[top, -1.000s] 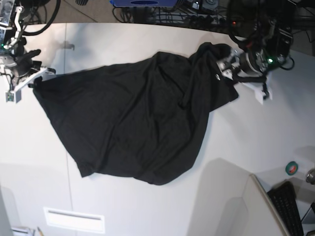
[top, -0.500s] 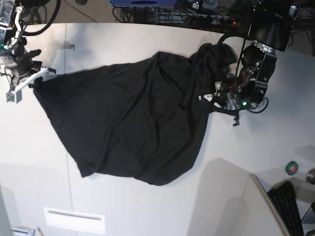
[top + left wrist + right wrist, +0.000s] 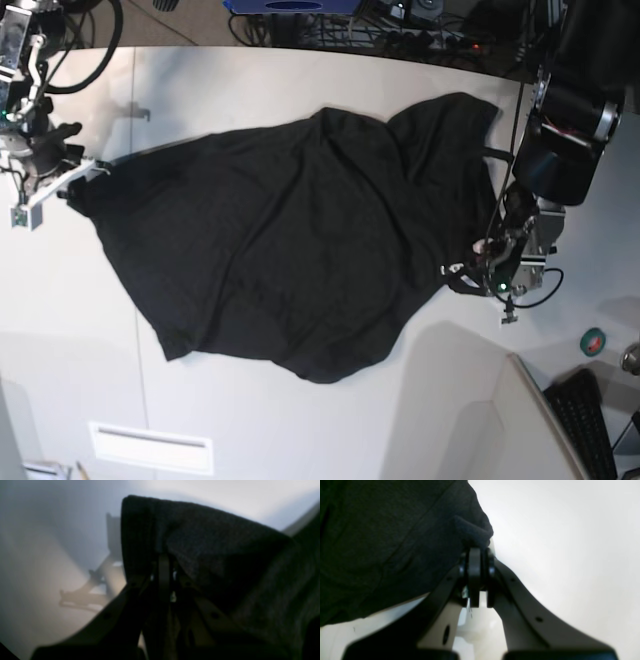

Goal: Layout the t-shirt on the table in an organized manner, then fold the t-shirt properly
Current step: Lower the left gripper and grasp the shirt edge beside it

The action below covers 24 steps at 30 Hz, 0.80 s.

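Stretching across the table [image 3: 300, 420], the shirt [image 3: 290, 240] is clamped at opposite corners by the left gripper [image 3: 478, 262] and right gripper [image 3: 82, 180].

Left arm: reaches down from the far edge at the base view's right, wrist bent low.
Left gripper [image 3: 163, 565]: jaws pressed together — pinching a fold of the shirt [image 3: 290, 240].
Right arm: at the base view's left edge, wrist angled inward.
Right gripper [image 3: 477, 555]: jaws closed tight — clamped on a bunched corner of cloth, raised off the table [image 3: 570, 542].
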Each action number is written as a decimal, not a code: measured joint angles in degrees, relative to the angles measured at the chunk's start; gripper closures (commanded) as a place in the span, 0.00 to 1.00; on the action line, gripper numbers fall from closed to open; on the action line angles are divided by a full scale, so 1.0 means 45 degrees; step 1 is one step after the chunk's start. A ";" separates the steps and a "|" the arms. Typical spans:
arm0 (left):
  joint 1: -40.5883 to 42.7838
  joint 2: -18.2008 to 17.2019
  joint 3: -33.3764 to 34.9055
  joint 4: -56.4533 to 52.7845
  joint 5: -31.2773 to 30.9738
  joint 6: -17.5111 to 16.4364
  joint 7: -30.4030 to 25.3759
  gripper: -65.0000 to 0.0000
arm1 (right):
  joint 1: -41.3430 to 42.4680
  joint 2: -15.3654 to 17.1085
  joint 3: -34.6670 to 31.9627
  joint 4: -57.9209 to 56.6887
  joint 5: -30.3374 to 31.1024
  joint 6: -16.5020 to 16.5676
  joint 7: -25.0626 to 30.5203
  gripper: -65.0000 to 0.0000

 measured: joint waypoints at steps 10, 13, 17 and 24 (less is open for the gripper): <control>-0.1948 0.1394 0.0665 -0.1851 0.1219 -0.0024 -0.0291 1.00 | -0.0024 -0.0015 0.0005 0.0005 0.0049 0.0000 0.0010 1.00; -0.1583 0.1112 0.0384 0.0486 0.0461 0.0068 0.0967 1.00 | -0.0063 -0.0015 0.0000 0.0015 0.0049 -0.0005 -0.0005 1.00; 0.0214 0.0423 -0.1719 0.4726 -0.0797 0.0015 0.3084 1.00 | -0.0068 -0.0010 -0.0010 0.0024 0.0053 0.0000 -0.0005 1.00; 0.2220 0.0491 -0.2283 0.9821 -0.1273 -0.0073 0.7295 0.41 | -0.0058 -0.0029 -0.0019 0.0024 0.0053 0.0000 0.0005 1.00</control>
